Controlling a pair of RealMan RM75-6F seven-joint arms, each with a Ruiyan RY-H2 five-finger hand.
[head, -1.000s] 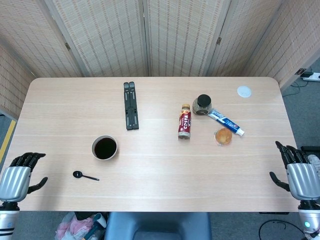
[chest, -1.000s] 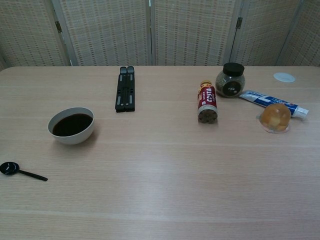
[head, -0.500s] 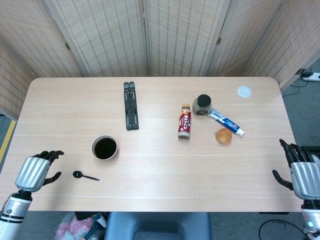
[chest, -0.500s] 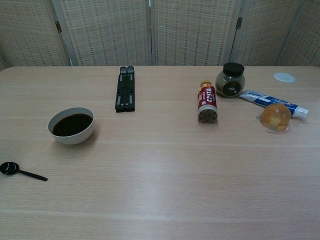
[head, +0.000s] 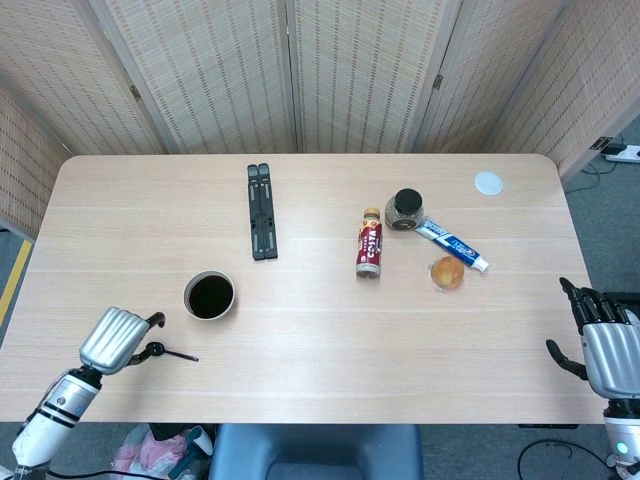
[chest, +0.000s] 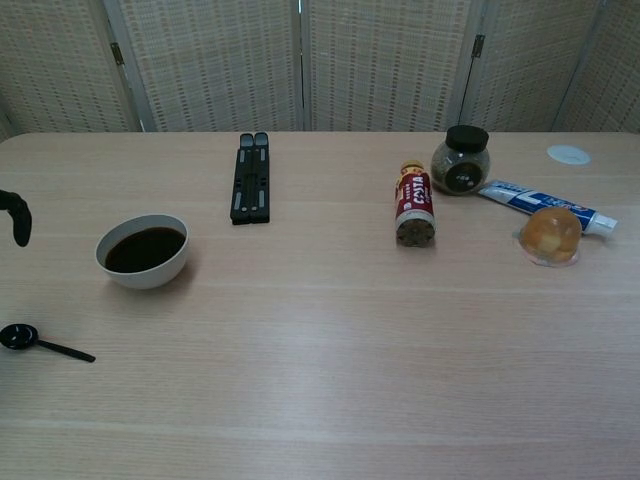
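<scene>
The left hand (head: 115, 338) hangs over the near left part of the table (head: 300, 330), with its fingers apart and nothing in them; the fingertips are well above the bowl end of the small black spoon (head: 170, 352), and they do not touch it. The spoon lies flat, with its handle pointing towards 3 o'clock. It looks light, thin and stiff, probably plastic, so I think it can slide away easily on the smooth wood. The handle seems the best place for a pinch, near its middle. At 2 o'clock from the hand stands a bowl (head: 209, 296) of dark liquid, near the spoon but apart from it. The right hand (head: 605, 350) waits open at the right table edge, well apart from everything.
</scene>
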